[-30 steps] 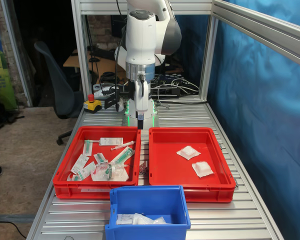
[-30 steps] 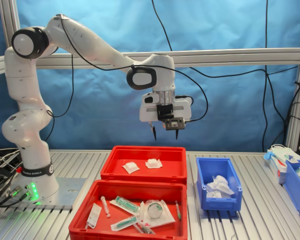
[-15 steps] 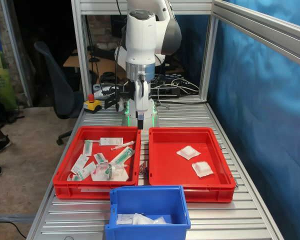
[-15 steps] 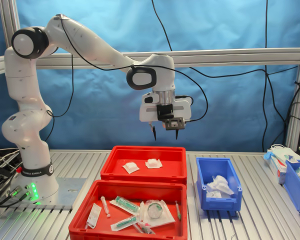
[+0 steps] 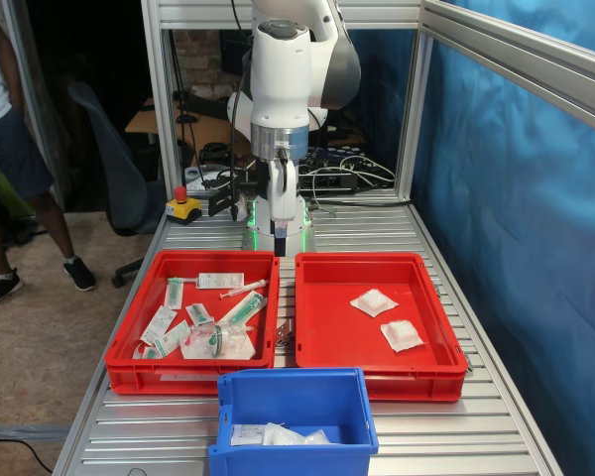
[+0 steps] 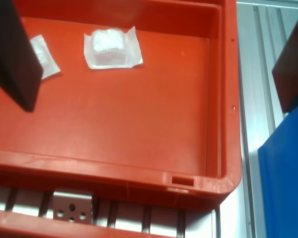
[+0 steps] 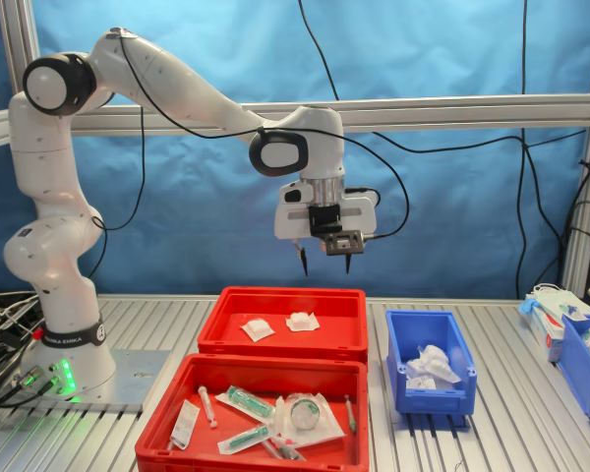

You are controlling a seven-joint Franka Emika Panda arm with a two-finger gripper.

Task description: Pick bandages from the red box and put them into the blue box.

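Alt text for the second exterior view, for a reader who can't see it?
A white Franka arm holds its open gripper high above the red box, where two bandages lie. The blue box at the second exterior view's right holds white packets.

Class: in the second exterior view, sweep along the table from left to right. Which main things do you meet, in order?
Robot base → red box with the bandages → blue box → a second blue bin cut off at the second exterior view's right edge.
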